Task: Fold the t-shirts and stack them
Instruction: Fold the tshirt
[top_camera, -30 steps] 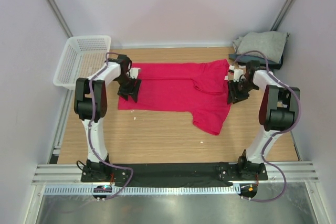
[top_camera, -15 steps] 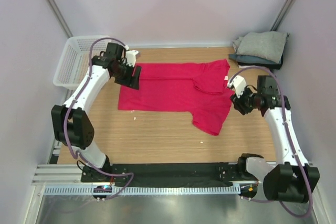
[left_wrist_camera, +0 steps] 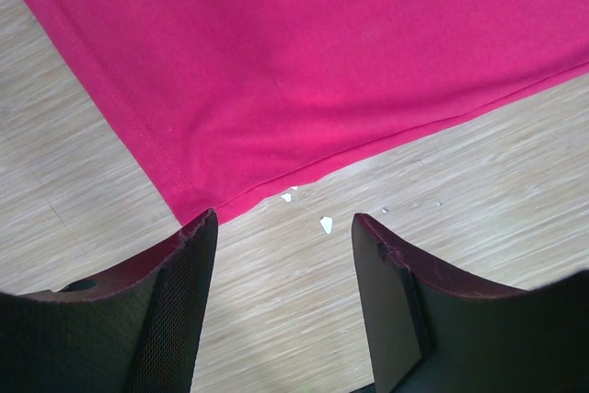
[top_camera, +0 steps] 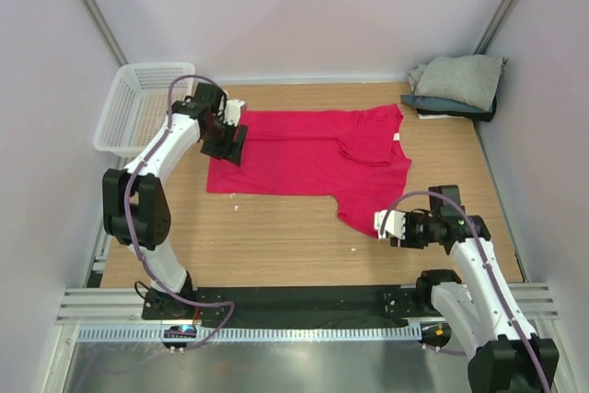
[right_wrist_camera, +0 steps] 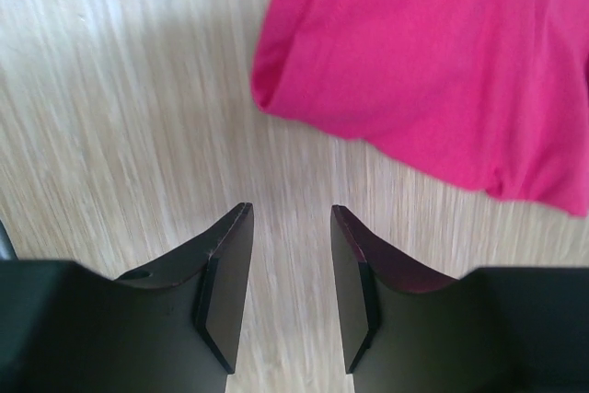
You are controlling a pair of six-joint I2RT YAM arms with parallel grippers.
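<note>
**Top view.** One crimson t-shirt (top_camera: 313,158), partly folded mid-tabletop (top_camera: 276,236). One folded pile (top_camera: 457,80) beyond its far right corner, grey over dark, with further layers too small to count. One basket (top_camera: 138,108) off its left edge.

**Left wrist view.** Left pincer (left_wrist_camera: 282,227) apart and empty, over the shirt's hem corner.

**Right wrist view.** Right pincer (right_wrist_camera: 290,213) apart and empty, just short of the near sleeve (right_wrist_camera: 433,62).

**Step, as judged.** Folding is already begun. Next, each of the two pincers needs to lower and pinch its cloth edge.

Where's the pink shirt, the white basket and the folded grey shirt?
pink shirt (top_camera: 304,158), top view, middle of its body.
white basket (top_camera: 138,112), top view, its bare mesh floor.
grey shirt (top_camera: 457,78), top view, top of the folded pile.
</note>
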